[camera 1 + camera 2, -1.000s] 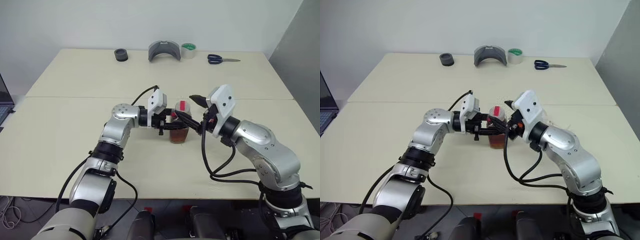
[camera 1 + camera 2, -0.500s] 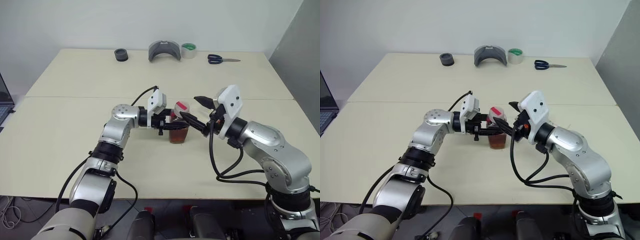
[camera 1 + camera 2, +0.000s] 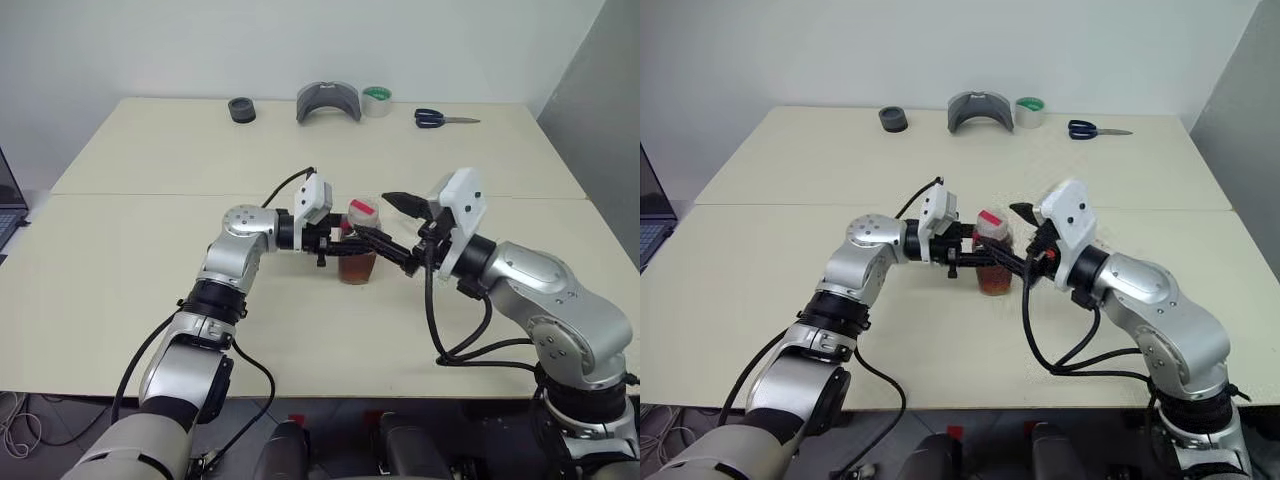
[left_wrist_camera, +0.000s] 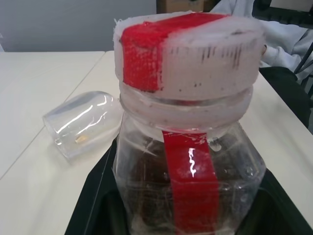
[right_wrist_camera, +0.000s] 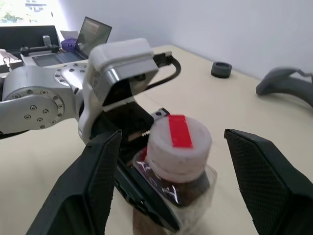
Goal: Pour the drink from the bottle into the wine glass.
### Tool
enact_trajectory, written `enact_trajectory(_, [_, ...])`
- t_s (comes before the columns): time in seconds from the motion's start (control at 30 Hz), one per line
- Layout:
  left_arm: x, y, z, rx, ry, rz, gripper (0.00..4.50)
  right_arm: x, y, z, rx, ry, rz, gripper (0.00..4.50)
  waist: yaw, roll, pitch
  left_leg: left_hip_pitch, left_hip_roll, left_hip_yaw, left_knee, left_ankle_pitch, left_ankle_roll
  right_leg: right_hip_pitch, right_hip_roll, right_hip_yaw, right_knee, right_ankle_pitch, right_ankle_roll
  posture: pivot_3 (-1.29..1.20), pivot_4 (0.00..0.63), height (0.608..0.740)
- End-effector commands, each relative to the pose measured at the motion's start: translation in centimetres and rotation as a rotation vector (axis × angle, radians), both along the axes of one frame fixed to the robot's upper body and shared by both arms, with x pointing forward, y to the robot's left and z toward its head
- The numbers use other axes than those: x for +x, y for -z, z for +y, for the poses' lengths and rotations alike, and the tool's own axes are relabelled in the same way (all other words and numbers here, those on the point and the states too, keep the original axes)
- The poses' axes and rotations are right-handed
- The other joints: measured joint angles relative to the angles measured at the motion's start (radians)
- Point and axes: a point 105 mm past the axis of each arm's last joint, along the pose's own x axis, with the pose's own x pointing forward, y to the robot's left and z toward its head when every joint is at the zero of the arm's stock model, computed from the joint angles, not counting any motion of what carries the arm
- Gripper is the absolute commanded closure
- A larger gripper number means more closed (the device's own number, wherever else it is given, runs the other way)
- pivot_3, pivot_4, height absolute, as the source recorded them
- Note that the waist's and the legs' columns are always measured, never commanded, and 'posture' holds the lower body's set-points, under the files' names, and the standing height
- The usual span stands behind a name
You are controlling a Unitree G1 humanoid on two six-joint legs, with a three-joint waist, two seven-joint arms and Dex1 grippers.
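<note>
Left gripper (image 3: 334,240) clamps bottle (image 3: 358,252) mid-table; right gripper (image 3: 392,232) open beside.

We saw a big cream table (image 3: 130,300) with a thin seam running across it from 9 o'clock to 3 o'clock. Behind it, at 12 o'clock, stood a plain pale wall (image 3: 300,40). A grey wall panel (image 3: 600,90) stood at 2 o'clock. Along the far edge of the table lay a black ring (image 3: 241,109), a grey curved piece (image 3: 328,101), a roll of tape (image 3: 377,100) and blue scissors (image 3: 440,119). A laptop (image 3: 8,205) sat at 9 o'clock. The light was soft and even.
</note>
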Motion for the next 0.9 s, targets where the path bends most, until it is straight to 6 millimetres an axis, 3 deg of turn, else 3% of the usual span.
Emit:
enact_trajectory(0.03, [0.0, -2.3, -0.2, -0.050, 0.013, -0.054, 2.69, 0.7, -0.9, 0.5, -0.009, 0.032, -0.075, 0.94, 0.000, 0.000, 0.000, 0.000, 0.000, 0.000, 0.000, 0.000, 0.000, 0.000, 0.000, 0.000, 0.000, 0.000, 0.000, 0.00, 0.150, 0.740])
enact_trajectory(0.37, [0.0, -2.4, -0.2, -0.051, 0.009, -0.048, 2.69, 1.9, -0.8, -0.2, 0.002, 0.102, -0.086, 0.94, 0.001, 0.000, 0.000, -0.001, 0.000, 0.000, 0.000, 0.000, 0.000, 0.000, -0.001, 0.000, -0.001, 0.000, 0.000, 0.00, 0.150, 0.740])
enact_trajectory(0.9, [0.1, -2.3, 0.0, -0.044, 0.009, -0.048, 2.69, 1.9, -0.2, -1.3, -0.017, 0.132, -0.067, 0.94, 0.001, 0.000, 0.000, -0.001, 0.000, 0.000, 0.000, 0.000, 0.000, 0.000, -0.001, 0.000, 0.000, 0.000, 0.000, 0.00, 0.150, 0.740])
